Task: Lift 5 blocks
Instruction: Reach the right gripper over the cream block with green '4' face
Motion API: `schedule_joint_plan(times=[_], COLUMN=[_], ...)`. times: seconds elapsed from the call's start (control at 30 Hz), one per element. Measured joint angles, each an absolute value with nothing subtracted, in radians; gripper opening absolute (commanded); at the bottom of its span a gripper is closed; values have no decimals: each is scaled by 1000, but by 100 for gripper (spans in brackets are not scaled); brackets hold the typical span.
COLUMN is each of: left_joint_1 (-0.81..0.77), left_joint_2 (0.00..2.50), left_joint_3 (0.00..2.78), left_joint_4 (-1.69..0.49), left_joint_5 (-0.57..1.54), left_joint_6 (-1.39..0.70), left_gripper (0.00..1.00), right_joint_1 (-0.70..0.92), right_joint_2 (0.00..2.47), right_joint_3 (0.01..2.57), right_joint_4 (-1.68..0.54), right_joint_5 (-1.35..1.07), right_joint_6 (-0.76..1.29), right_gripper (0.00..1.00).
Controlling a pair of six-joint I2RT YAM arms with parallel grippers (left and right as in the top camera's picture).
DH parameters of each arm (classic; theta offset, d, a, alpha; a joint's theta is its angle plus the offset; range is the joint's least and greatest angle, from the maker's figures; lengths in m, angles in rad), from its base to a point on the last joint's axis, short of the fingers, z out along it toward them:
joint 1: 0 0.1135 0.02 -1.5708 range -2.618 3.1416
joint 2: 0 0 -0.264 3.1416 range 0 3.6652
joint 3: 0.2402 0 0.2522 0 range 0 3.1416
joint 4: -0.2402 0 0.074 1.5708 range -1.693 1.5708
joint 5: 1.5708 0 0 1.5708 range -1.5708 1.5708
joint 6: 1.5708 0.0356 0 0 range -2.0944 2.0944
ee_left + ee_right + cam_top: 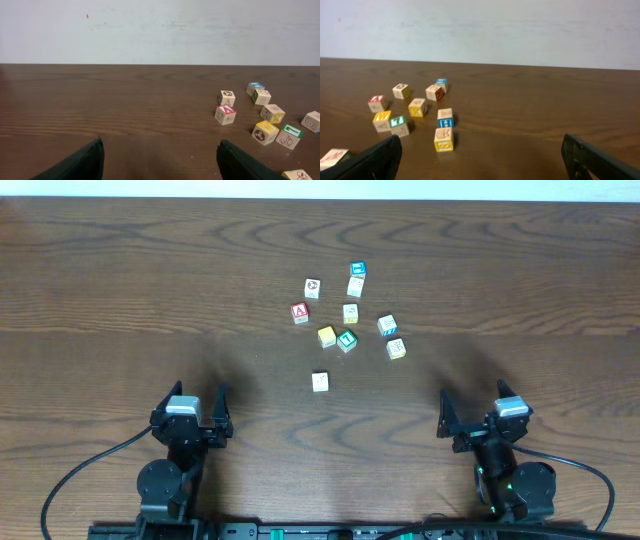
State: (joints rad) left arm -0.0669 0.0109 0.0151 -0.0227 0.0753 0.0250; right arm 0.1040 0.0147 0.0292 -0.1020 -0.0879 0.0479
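Note:
The blocks lie scattered on the far middle of the table. The green "T" block (346, 340) (399, 125) (289, 136) touches the yellow block (327, 336) (382, 120) (265, 132). To their right sits the blue-marked white block (387, 326) (445, 118). One pale cream block (320, 382) (332, 157) lies alone, nearest the arms, and another (396, 348) (443, 139) is further right. My left gripper (198, 398) (160, 150) and right gripper (472, 402) (481, 147) hover well above the table near the front edge, both open and holding nothing, well short of the blocks.
A red "A" cube (300, 312) (226, 114) and a bright blue-topped cube (358, 269) (255, 88) sit among the group, with other cream cubes (312, 288) (356, 286) at the back. A pale wall stands beyond the table's far edge.

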Motion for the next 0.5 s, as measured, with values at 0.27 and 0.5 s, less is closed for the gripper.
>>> schedule_joint_plan(times=[0.27, 0.5], left_joint_1=[-67, -67], left_joint_2=[11, 11], left_joint_3=[15, 15], left_joint_4=[-23, -23], left_joint_5=[75, 75], left_joint_6=[25, 25], left_gripper=[73, 73], right_joint_1=[104, 121], right_joint_2=[235, 722], right_joint_3=[200, 444], right_joint_4=[-98, -112], right_joint_5=[-106, -115], right_joint_6=[16, 10], right_gripper=[99, 99])
